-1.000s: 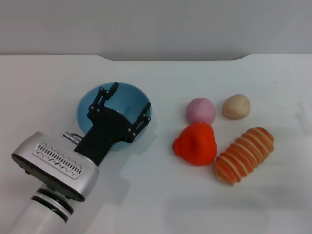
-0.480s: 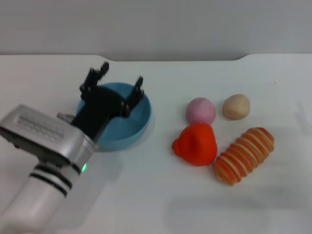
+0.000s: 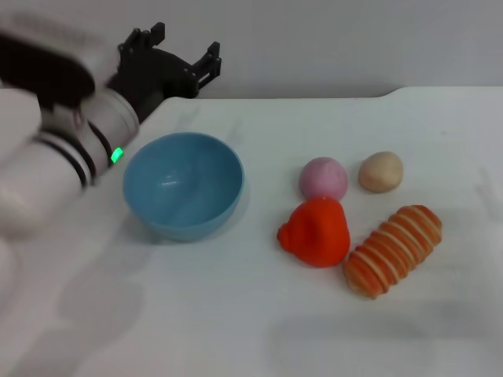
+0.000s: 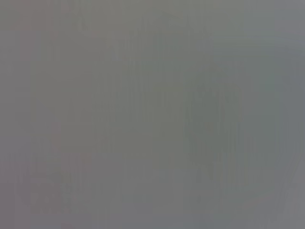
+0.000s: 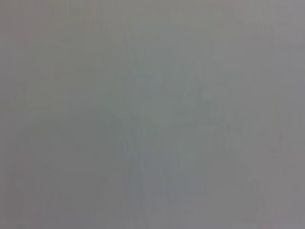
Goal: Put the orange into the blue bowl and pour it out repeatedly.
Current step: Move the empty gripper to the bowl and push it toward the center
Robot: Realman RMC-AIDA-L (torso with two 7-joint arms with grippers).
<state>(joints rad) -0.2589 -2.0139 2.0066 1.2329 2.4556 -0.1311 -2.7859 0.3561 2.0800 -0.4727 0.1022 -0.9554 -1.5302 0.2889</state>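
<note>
Smooth light-blue plastic round bowl (image 3: 183, 185) with a faint sheen; right of it, a matt, soft-looking lumpy red-orange toy fruit (image 3: 317, 231); both on a matt white tabletop (image 3: 236, 314)

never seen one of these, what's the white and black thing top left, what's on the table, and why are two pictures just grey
That is a robot's left arm: a white sleeve ending in a black left gripper, its jaws open and holding nothing, raised above the far edge of the white table. The head view looks down from the robot's head. On the table sit an upright, empty blue bowl, a red-orange toy orange, a pink ball, a tan ball and a striped bread-like piece that touches the orange. The two grey pictures come from cameras on each wrist and show nothing recognisable. The right arm is not in view.
</note>
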